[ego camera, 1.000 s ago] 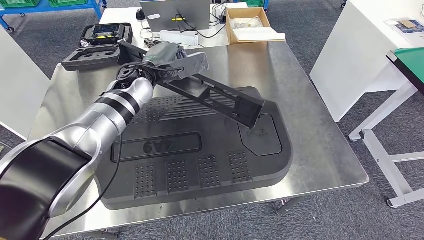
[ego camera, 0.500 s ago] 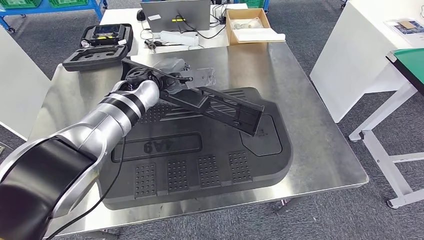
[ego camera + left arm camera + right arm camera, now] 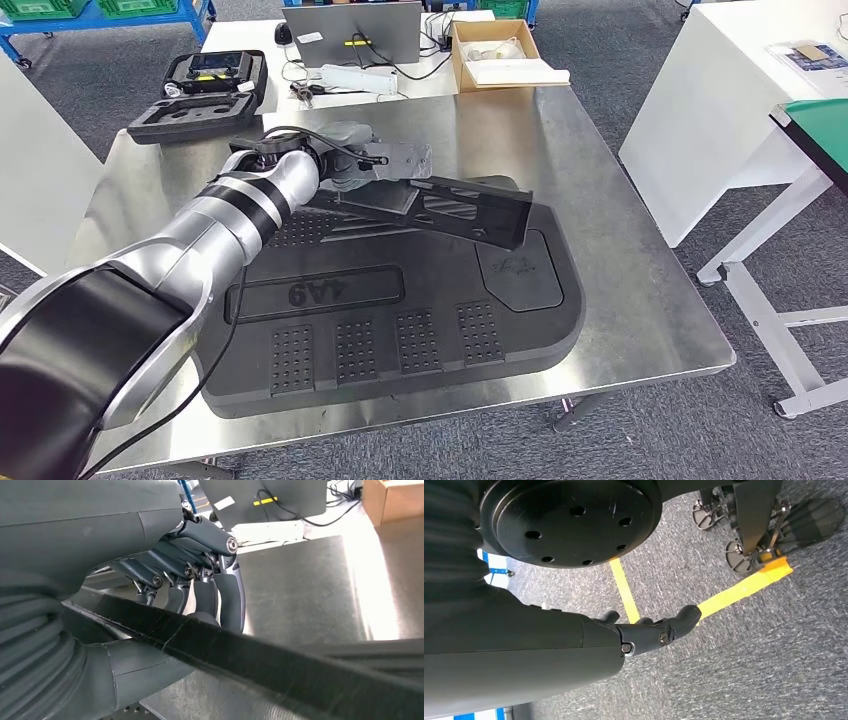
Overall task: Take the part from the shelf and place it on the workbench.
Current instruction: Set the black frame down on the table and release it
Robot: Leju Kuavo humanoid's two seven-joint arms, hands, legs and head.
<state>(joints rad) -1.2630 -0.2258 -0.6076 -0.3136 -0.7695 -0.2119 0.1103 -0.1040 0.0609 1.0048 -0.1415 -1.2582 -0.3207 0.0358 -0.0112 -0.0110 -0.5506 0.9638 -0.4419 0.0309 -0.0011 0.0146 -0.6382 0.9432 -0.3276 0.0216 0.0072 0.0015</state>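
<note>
1. Head view: the left hand [image 3: 352, 165] grasps one end of the long black part [image 3: 450, 208]. The part hangs low over the large black moulded panel [image 3: 400, 320] on the steel workbench [image 3: 640, 290]. I judge the placing step is in hand.
2. Left wrist view: the fingers [image 3: 220, 587] curl over the part's edge [image 3: 260, 665]. Next the hand must lower the part flat and then let go.
3. Right wrist view: the right hand [image 3: 651, 630] hangs over the floor, fingers loose, holding nothing.

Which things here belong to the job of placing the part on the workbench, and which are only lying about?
Belong to the job:
long black part
left hand gripping it
steel workbench
large black moulded tray below the part

Lying about:
open black case
cardboard box
laptop
</note>
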